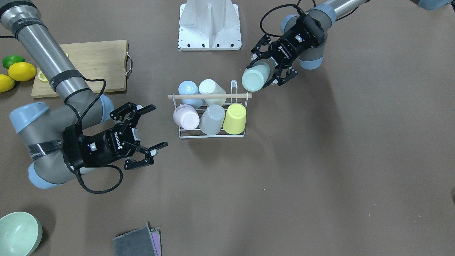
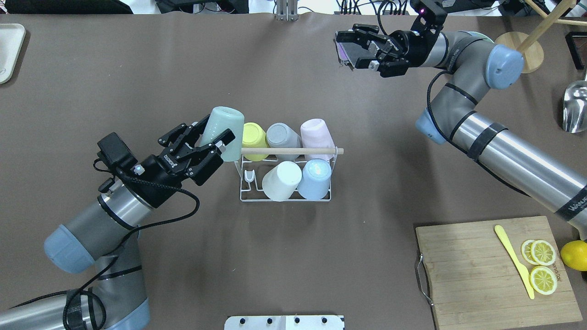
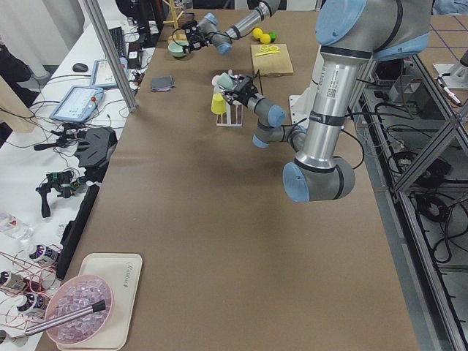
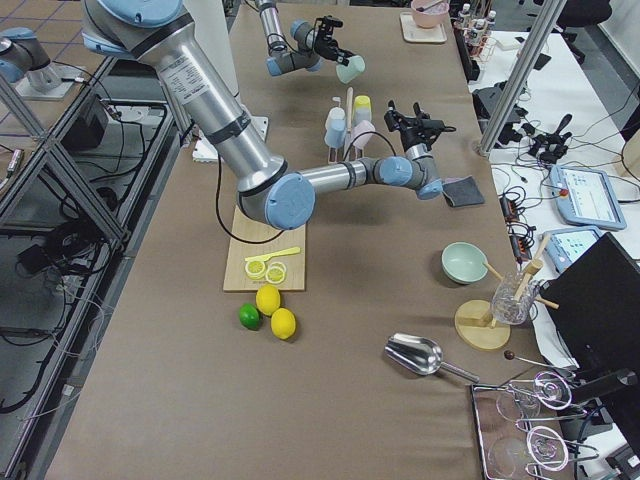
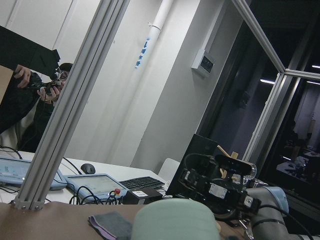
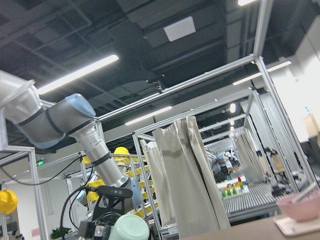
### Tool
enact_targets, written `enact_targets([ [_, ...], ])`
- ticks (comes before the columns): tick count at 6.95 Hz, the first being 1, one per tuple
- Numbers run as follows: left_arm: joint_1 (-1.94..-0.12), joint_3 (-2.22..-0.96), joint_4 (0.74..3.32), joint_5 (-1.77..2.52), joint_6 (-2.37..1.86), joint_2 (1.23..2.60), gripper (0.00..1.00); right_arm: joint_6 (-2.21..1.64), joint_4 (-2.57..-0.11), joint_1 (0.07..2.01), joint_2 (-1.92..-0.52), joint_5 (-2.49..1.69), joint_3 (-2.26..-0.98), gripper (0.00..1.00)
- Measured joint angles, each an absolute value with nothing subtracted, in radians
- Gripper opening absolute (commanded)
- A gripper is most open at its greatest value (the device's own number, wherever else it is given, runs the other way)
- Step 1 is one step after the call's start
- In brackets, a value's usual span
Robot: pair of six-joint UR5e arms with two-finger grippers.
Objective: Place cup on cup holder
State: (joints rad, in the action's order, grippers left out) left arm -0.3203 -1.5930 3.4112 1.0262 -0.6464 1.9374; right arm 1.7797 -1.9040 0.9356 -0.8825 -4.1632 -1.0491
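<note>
The cup holder [image 2: 284, 200] is a white wire rack with a wooden rod [image 2: 289, 151] across its top, in mid-table. It carries yellow, grey, pink, white and blue cups upside down. One prong [image 2: 250, 176] at its left end is bare. My left gripper [image 2: 215, 133] is shut on a mint green cup [image 2: 224, 123], held tilted just beside the rod's left end. This cup also shows in the front view [image 1: 256, 79] and in the left wrist view [image 5: 175, 220]. My right gripper [image 1: 158, 125] is open and empty, away from the rack [image 1: 211, 136].
A wooden cutting board [image 2: 495, 270] holds lemon slices [image 2: 541, 266] and a yellow knife [image 2: 513, 261]. Whole lemons [image 1: 21, 71] and a lime [image 1: 12, 61] lie beside it. There is also a green bowl [image 1: 17, 233], a grey cloth [image 1: 137, 241] and the white robot base [image 1: 209, 25].
</note>
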Motion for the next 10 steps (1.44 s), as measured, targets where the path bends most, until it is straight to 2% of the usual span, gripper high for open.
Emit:
enact_targets([
  [4, -0.257, -1.550, 3.405, 0.915, -0.590, 1.987, 0.00, 1.090, -2.111, 1.029, -0.902, -4.111, -1.067, 0.98],
  [6, -0.254, -1.502, 3.403, 0.885, -0.589, 2.013, 0.00, 0.737, -2.290, 1.056, -0.909, -4.015, -1.112, 0.98],
  [10, -0.253, -1.481, 3.403, 0.881, -0.594, 2.028, 0.00, 0.135, -2.542, 1.043, -0.901, -3.587, -1.200, 0.99],
])
